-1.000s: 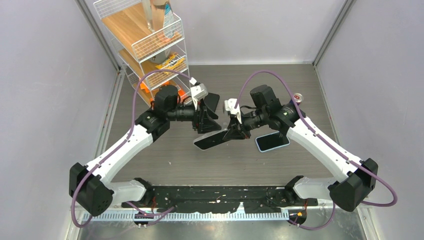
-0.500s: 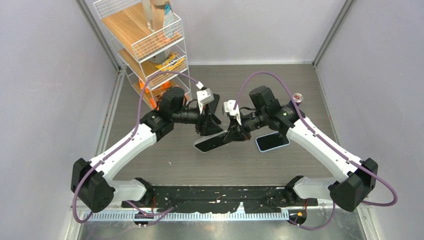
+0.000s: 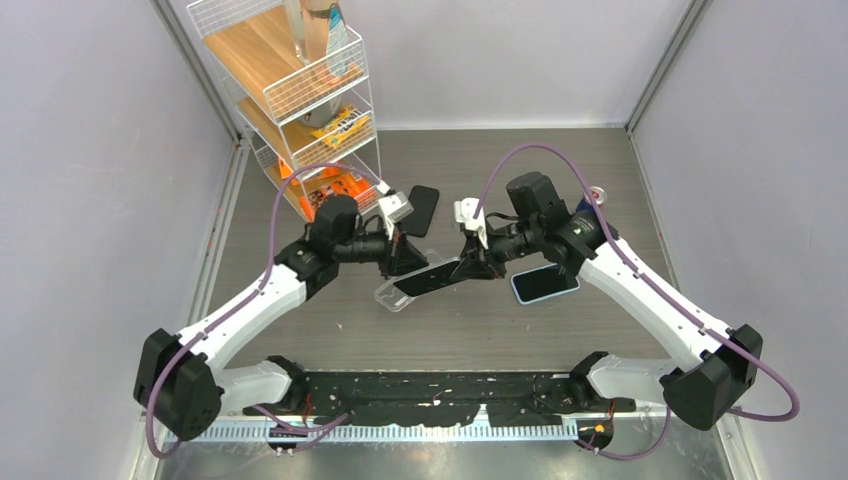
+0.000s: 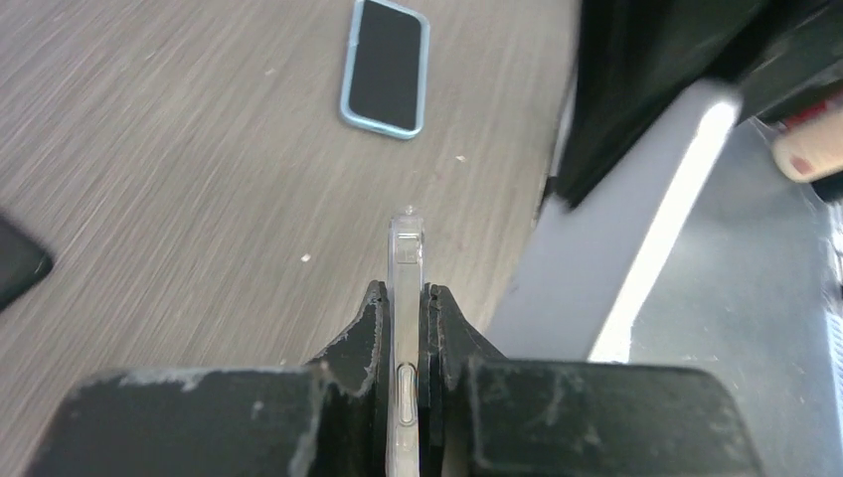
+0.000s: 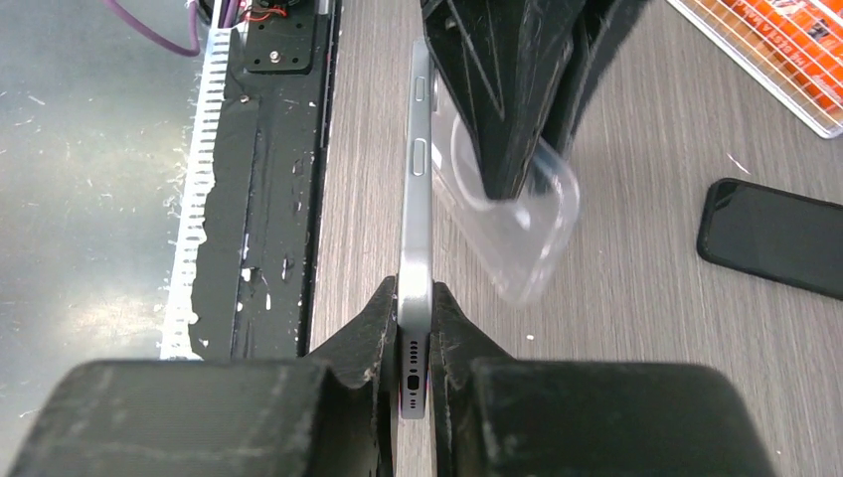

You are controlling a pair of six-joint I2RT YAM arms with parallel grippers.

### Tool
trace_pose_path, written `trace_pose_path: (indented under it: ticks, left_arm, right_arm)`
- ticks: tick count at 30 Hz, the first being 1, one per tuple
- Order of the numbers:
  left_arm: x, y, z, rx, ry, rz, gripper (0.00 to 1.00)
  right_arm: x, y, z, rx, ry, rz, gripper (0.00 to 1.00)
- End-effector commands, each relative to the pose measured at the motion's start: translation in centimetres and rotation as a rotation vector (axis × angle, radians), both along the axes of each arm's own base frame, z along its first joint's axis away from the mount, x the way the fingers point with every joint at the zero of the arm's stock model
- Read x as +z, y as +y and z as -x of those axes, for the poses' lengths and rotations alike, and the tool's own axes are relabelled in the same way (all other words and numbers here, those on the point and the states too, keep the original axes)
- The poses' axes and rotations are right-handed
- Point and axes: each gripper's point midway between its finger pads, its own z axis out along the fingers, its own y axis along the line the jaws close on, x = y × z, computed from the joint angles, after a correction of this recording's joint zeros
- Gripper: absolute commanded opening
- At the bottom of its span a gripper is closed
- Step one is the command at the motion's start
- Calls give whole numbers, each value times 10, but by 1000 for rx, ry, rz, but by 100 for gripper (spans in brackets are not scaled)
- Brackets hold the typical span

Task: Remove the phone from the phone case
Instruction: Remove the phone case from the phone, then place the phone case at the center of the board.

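Wire rack (image 3: pixel 312 88) fills the bench's (image 3: pixel 480 335) far-left corner; held phone (image 3: pixel 437 275) and clear case (image 3: pixel 386 296) span the middle between a black phone (image 3: pixel 422 207) and a blue-cased phone (image 3: pixel 545 284). Near edge open.

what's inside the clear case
The case is empty at its free end, see-through to the table. The phone held by the right gripper overlaps its other end.

The left pincer (image 4: pixel 403 298) was clamped on the phone case (image 4: pixel 408 248), a clear shell seen edge-on and standing upright between the two black fingers (image 4: pixel 360 333). Beyond it, on the wood-grain counter (image 4: pixel 199 149), a blue-cased phone (image 4: pixel 386 65) lay flat with its dark screen up, well apart from the pincer. A dark object (image 4: pixel 15 263) was cut off at the left edge. To the far right loomed a blurred black shape (image 4: pixel 646 79).
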Motion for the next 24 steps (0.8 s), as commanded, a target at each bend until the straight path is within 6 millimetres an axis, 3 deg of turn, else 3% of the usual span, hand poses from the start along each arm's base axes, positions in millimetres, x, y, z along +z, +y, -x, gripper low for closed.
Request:
trace_pose_path:
  ticks: [1,9,15,24]
  left_arm:
    - [6,26,-33,218,-63,63,0]
    - [-43,100,-69,574,23,-35,0]
    - [-79,159,-63,691,120,-146,0]
    - [-101,227,-55,866,202,-261,0]
  right_arm:
    - [31,-1,-6,-10,-103,-105,5]
    - [24,-9,-10,-45,-90,-106,5]
    - [19,-12,-10,-60,-91,-110,6]
    - [22,-9,-13,-59,-76,-127,5]
